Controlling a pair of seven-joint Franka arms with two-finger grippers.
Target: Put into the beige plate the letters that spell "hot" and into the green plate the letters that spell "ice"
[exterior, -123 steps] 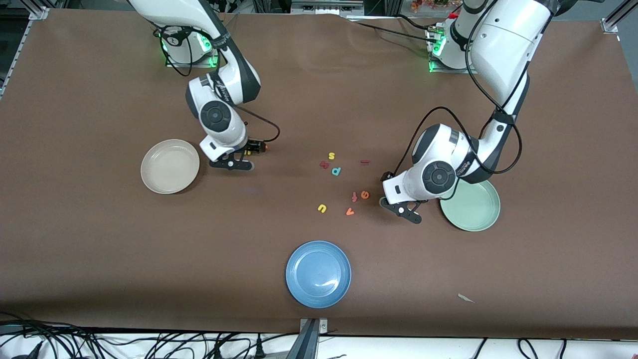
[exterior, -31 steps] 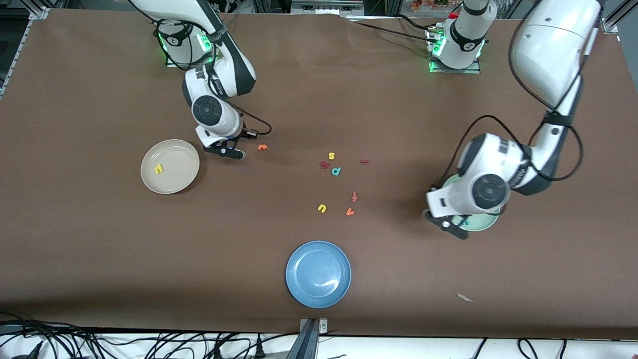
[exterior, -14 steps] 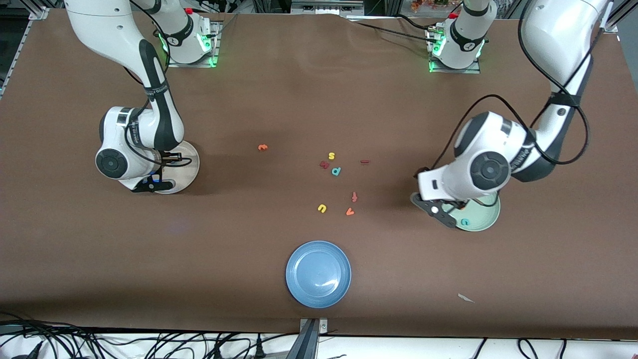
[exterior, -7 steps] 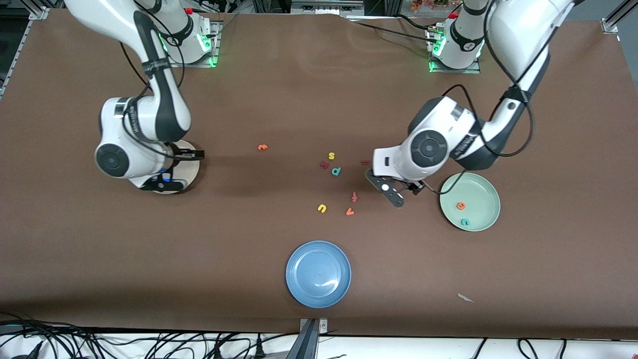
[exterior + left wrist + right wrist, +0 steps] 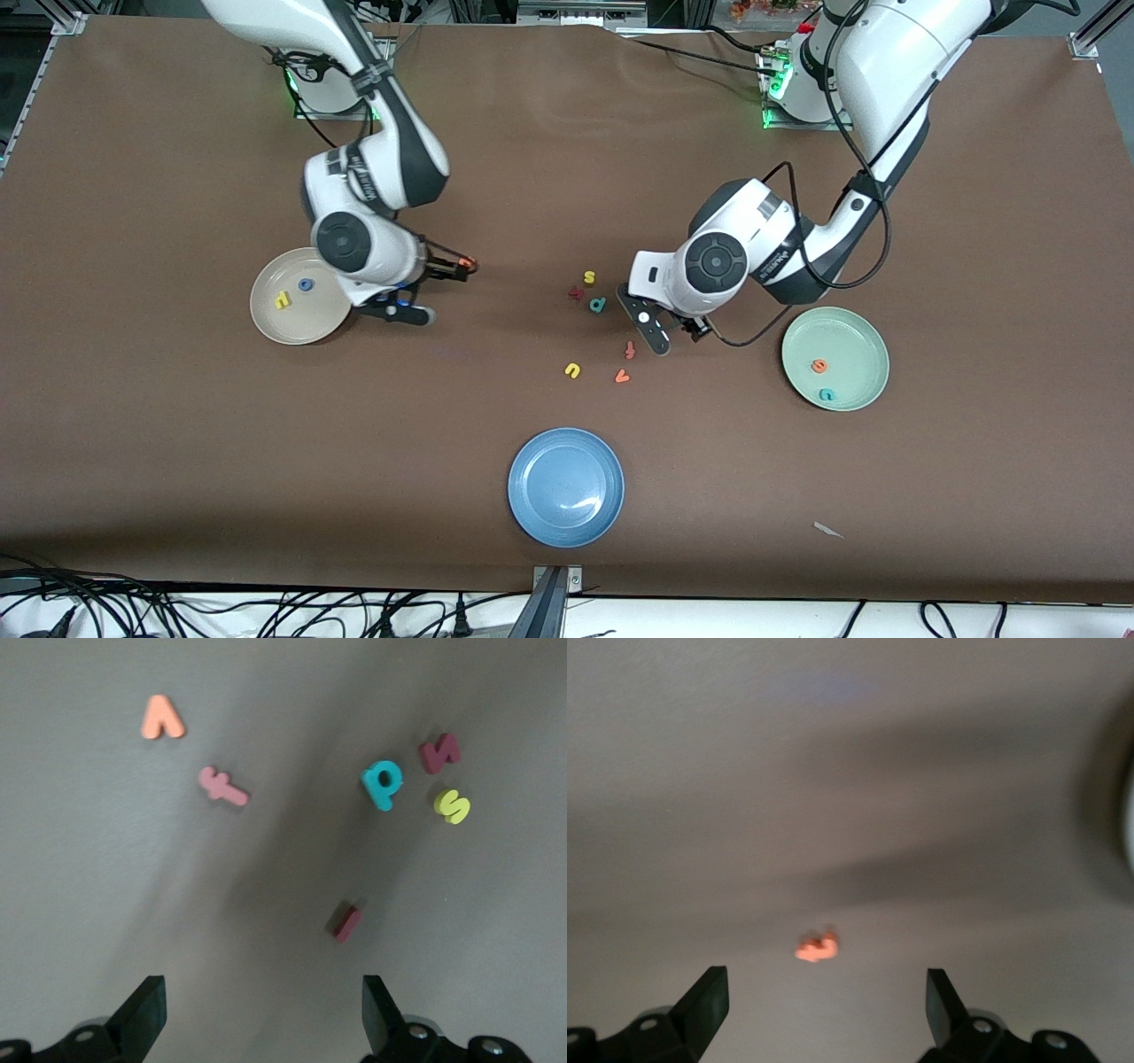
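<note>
Covering the whole tabletop [image 5: 133, 425] is a brown mat, with cables strung along its near edge. Toward the right arm's end, the beige plate [image 5: 266, 323] holds a yellow "h" [image 5: 283, 300] and a blue "o" [image 5: 306, 284]. The right end effector [image 5: 824, 1014], fingers spread and empty, hangs over an orange "t" [image 5: 469, 262], blurred in its wrist view. The left end effector [image 5: 261, 1019], also spread, hovers over a dark red "i" [image 5: 348, 924], hidden from the front. The green plate [image 5: 864, 341] holds an orange "e" [image 5: 819, 365] and a teal "c" [image 5: 826, 394]. No writing is readable.
</note>
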